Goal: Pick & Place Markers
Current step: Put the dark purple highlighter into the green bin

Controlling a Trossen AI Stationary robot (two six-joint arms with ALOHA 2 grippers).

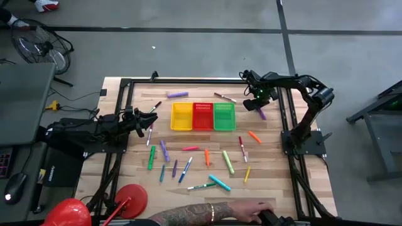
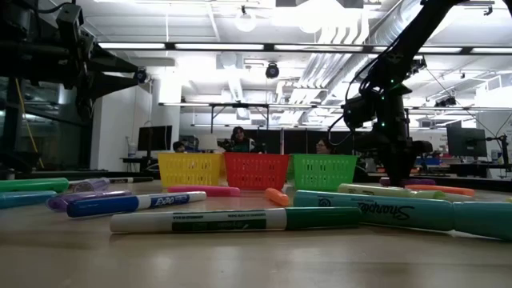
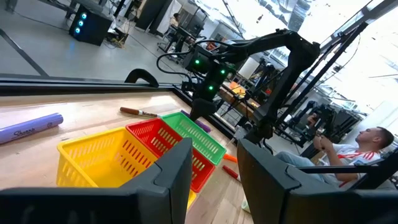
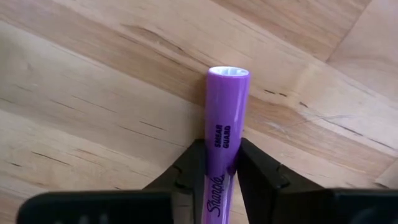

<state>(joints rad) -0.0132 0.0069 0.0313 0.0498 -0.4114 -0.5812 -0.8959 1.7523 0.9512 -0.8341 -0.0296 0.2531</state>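
The right gripper (image 4: 219,163) is clamped on a purple marker (image 4: 225,118), its two dark fingers (image 4: 189,167) pressing the barrel from both sides while the butt end sticks out over the wooden desk (image 4: 93,93). From above, this gripper (image 1: 259,105) sits just beside the green basket (image 1: 224,117), near the desk's far right part, with the purple marker (image 1: 262,113) beneath it. The right arm reaches in from its base at the right edge, bent at the elbow and folded back toward the baskets.

The left gripper (image 3: 214,168) is released, a clear gap between its fingers, holding nothing. It hangs by the left side of the desk (image 1: 138,188), pointing toward the yellow basket (image 1: 182,117).

The yellow, red (image 1: 203,117) and green baskets stand touching in a row; nothing lies inside.

The other markers (image 1: 188,166) lie scattered over the near half of the desk, with a few more behind the baskets. A person's forearm (image 1: 201,213) rests at the near edge.
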